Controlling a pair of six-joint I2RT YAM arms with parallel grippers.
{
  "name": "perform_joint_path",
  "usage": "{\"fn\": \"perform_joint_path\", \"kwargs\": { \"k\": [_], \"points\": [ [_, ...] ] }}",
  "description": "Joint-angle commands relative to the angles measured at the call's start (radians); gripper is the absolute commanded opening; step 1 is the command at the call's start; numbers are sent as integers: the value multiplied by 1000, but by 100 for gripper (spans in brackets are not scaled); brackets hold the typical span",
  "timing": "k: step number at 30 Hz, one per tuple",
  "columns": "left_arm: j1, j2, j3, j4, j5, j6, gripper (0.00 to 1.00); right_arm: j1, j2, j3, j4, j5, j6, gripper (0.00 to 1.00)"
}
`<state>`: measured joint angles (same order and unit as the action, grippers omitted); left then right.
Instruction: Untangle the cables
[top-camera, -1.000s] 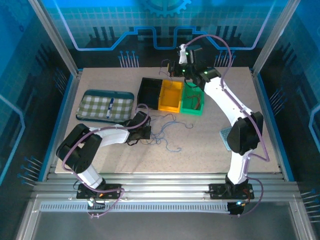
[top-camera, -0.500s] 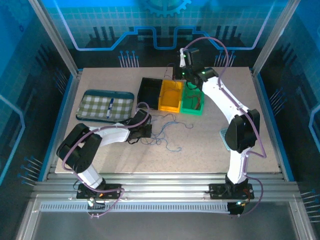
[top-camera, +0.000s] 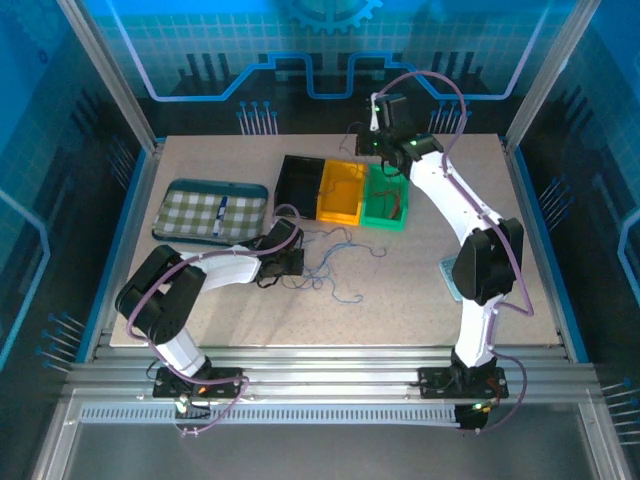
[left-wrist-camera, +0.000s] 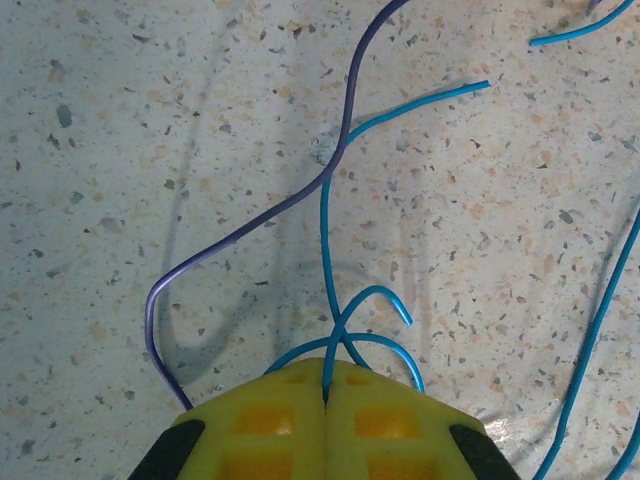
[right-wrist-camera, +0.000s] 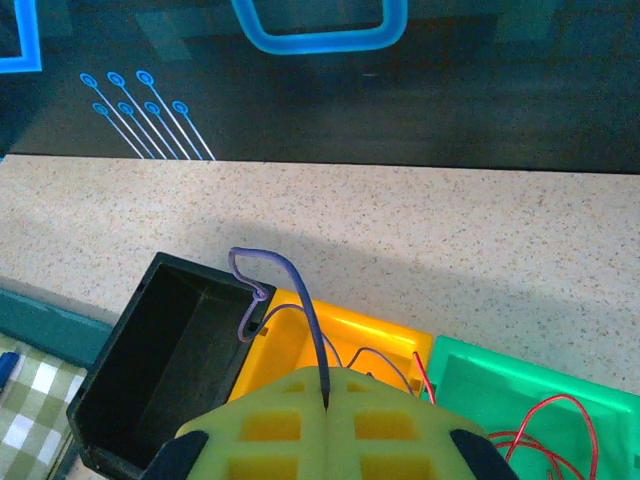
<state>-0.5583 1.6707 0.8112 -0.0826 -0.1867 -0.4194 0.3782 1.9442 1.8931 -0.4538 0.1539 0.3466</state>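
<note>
Over the yellow bin (right-wrist-camera: 385, 332), far edge of the bench (top-camera: 420, 290), right tool (right-wrist-camera: 327, 380) clenches a dangling purple wire (right-wrist-camera: 300, 290). Left tool (left-wrist-camera: 325, 368), low mid-bench, pinches a blue wire (left-wrist-camera: 326, 250) among the cables (top-camera: 340, 262). One jolt and that thin wire could slip free.
</note>
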Motion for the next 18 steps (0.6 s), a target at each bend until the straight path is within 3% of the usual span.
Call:
{"fn": "perform_joint_path", "kwargs": {
  "k": [1,6,11,18],
  "points": [
    [-1,12,29,-23,3,-14,0,-13,-42,11,15,19,0,0],
    [-2,15,31,-22,3,-8,0,-15,-82,-25,103,-73,1,0],
    [-3,18,35,-23,6,-6,0,-15,-174,-142,322,-237,44,0],
    [-3,16,31,-19,6,-5,0,-17,-223,-121,353,-267,91,0]
  ]
}}
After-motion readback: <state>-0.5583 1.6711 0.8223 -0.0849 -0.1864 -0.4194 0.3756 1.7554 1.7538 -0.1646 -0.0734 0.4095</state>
